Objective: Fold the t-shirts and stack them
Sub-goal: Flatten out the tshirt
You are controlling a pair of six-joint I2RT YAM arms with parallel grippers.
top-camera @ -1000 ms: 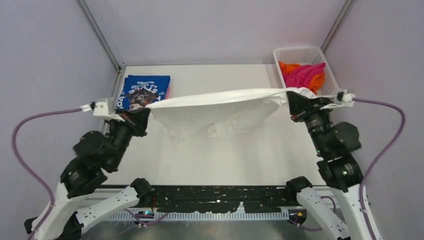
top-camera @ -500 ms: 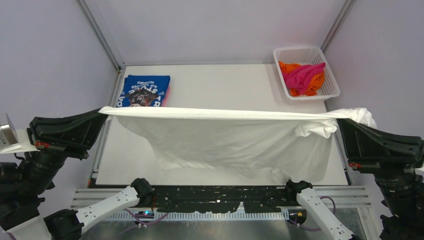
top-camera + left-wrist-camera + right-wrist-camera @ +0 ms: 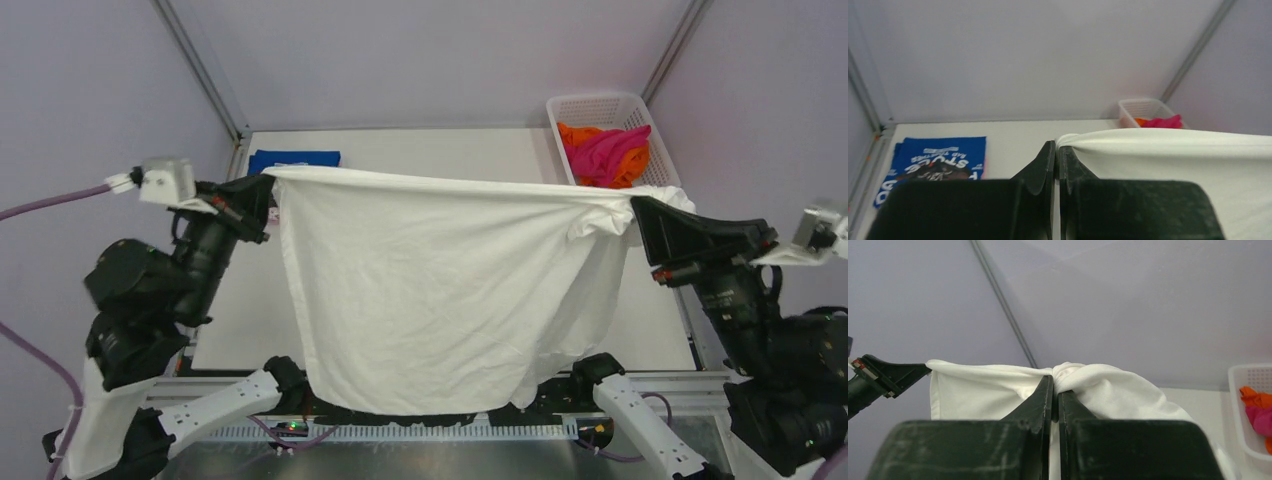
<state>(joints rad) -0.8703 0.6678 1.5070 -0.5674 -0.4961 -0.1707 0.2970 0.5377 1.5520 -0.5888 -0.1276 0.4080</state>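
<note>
A white t-shirt (image 3: 440,290) hangs stretched in the air between both arms, its plain side toward the top camera and its lower edge down at the arm bases. My left gripper (image 3: 266,183) is shut on its left top corner (image 3: 1068,139). My right gripper (image 3: 634,205) is shut on the bunched right top corner (image 3: 1073,372). A folded blue t-shirt (image 3: 933,160) with white lettering lies flat at the table's far left; the hanging cloth hides most of it in the top view. Magenta and orange t-shirts (image 3: 605,152) lie crumpled in the basket.
A white plastic mesh basket (image 3: 600,105) stands at the far right corner of the table. Grey walls with metal frame posts (image 3: 200,70) close in the back and sides. The hanging shirt hides most of the white tabletop (image 3: 430,150).
Both arms have risen and swung outward, then moved away from the camera. The shirt was already stretched between the grippers and now hangs higher.
</note>
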